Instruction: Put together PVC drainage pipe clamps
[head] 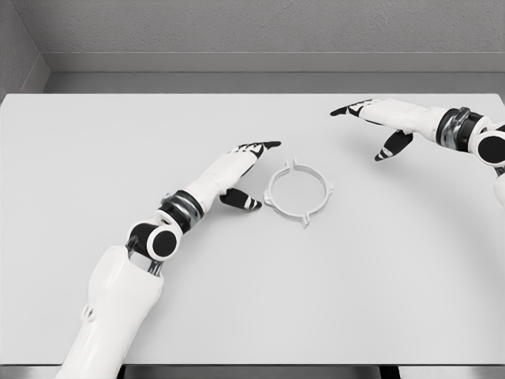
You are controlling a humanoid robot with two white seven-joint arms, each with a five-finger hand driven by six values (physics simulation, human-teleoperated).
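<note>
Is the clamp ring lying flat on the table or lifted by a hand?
Flat. The clamp ring rests on the table; the left hand is beside it, open, apart.

Two robot arms with smooth, glossy white shells. The left arm (pixel 118 304) has a thick, rounded forearm casing with a small raised fitting on its side. It ends at a ball-like joint with a round black cap (pixel 163 242). Beyond that sits a wrist collar (pixel 183 208) of black and silver-grey rings. The left robot hand (pixel 230 175) has a white back and palm, with black fingertips bearing thin white marks. The right robot hand (pixel 384 118) looks the same: white body, black fingertips, a black and grey ringed wrist (pixel 456 126), and a round black-capped joint (pixel 492 148).
</note>
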